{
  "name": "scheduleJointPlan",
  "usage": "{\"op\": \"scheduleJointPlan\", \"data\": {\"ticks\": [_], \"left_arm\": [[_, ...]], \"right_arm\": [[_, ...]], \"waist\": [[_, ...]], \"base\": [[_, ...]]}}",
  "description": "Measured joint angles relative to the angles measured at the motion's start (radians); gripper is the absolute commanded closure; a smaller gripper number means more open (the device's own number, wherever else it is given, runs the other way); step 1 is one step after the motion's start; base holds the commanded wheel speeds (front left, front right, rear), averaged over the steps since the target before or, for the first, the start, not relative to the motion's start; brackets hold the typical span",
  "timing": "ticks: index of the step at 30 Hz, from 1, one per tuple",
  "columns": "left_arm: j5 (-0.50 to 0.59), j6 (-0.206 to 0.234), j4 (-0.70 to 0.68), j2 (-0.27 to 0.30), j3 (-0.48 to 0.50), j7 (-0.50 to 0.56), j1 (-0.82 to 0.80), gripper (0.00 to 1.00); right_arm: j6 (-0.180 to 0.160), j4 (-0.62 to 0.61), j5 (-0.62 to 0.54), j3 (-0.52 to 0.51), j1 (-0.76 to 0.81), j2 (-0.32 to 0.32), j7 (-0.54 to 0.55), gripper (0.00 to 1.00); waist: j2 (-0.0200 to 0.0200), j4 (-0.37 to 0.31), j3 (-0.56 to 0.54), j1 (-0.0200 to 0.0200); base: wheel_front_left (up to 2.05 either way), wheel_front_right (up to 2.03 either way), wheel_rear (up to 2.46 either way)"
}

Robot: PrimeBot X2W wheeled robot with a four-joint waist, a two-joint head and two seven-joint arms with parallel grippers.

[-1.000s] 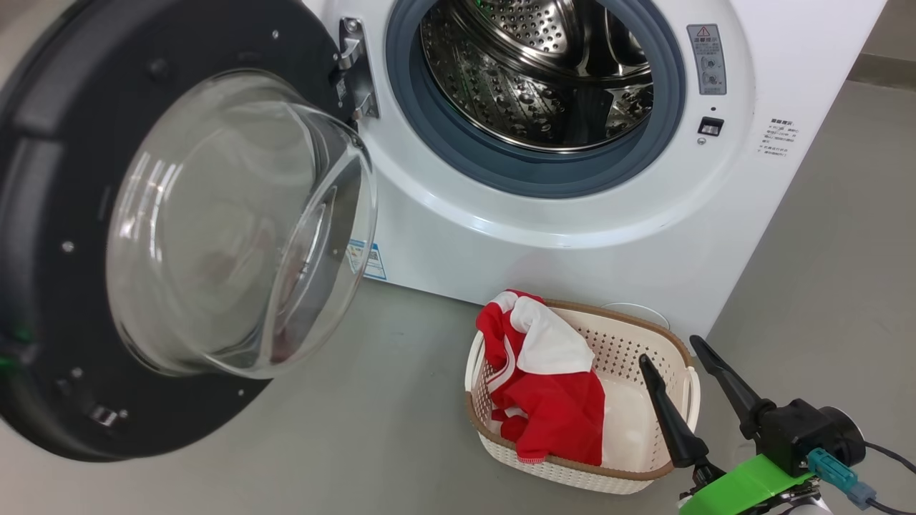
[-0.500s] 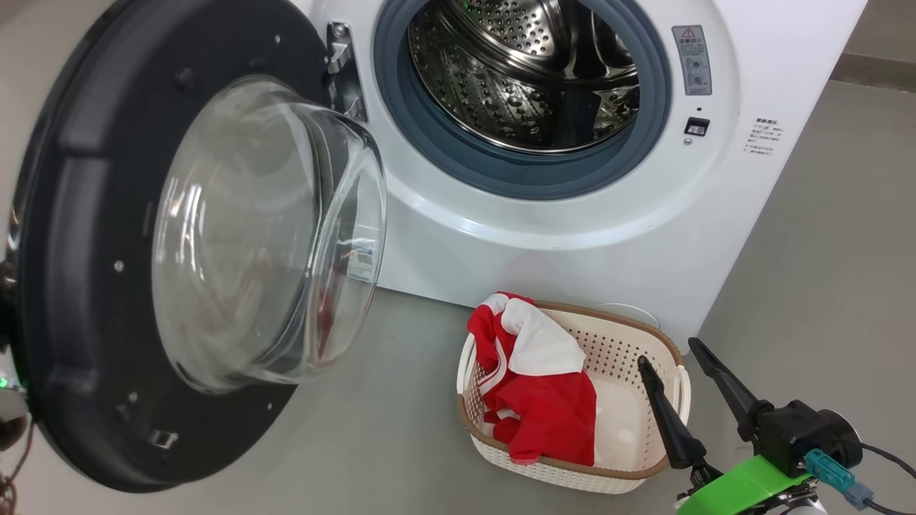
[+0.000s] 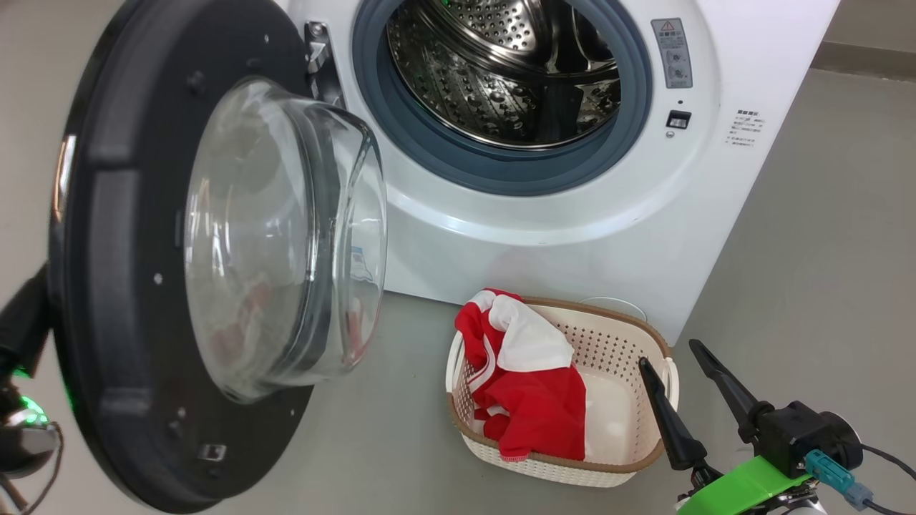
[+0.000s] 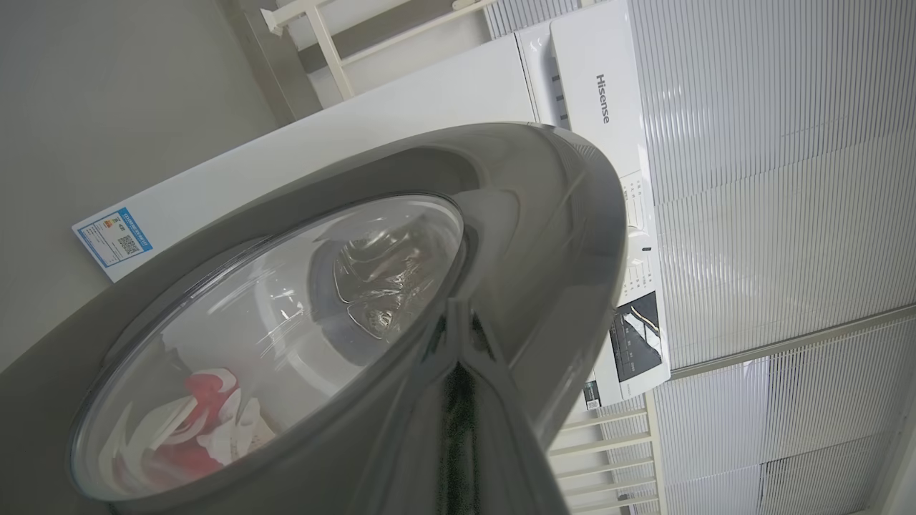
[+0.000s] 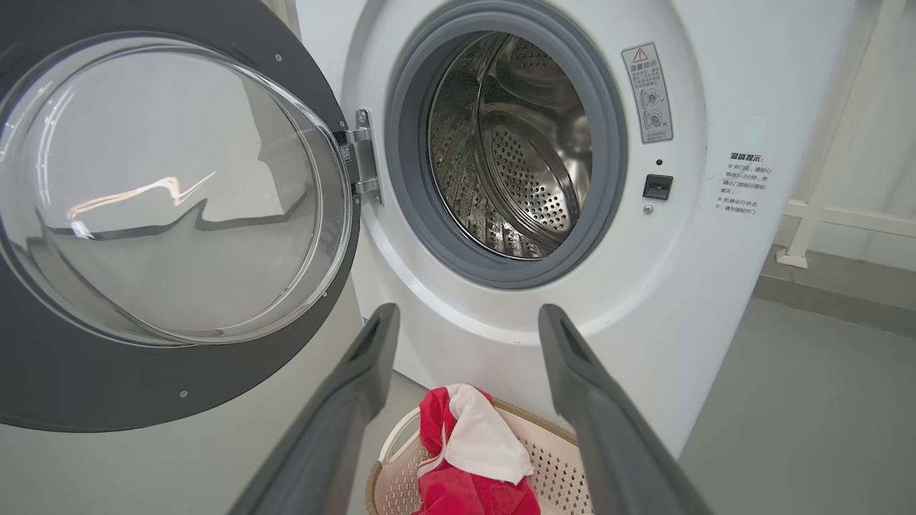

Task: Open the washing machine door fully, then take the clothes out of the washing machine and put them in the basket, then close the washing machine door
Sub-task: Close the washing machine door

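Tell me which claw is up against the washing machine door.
The left claw, lying against the glossy dark outer rim of the washing machine door. The right claw hangs open by the basket, apart from the door.

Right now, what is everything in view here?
washing machine: one, white, straight ahead
washing machine door: one, black rim, clear glass, swung out at the left
drum: one, steel, inside the machine
gasket: one, grey, ringing the drum's mouth
basket: one, cream, brown rim, on the floor
clothes: one bundle, red and white, in the basket's left half
right gripper: one, dark, open by the basket's right end
left gripper: one, dark, against the door's outer face
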Motion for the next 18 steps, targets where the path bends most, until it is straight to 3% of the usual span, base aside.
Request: {"op": "scheduleJointPlan", "data": {"ticks": [9, 18], "left_arm": [[-0.113, 0.054, -0.069, -0.005, -0.123, -0.048, 0.090, 1.00], [-0.195, 0.079, -0.124, -0.006, -0.233, -0.118, 0.179, 1.00]], "right_arm": [[0.000, 0.007, 0.000, 0.000, 0.000, 0.001, 0.000, 0.00], [0.000, 0.011, 0.000, 0.002, 0.000, 0.008, 0.000, 0.00]], "waist": [[0.0000, -0.022, -0.003, 0.0000], [0.0000, -0.045, -0.015, 0.0001]], "base": [[0.00, 0.00, 0.00], [0.00, 0.00, 0.00]]}}
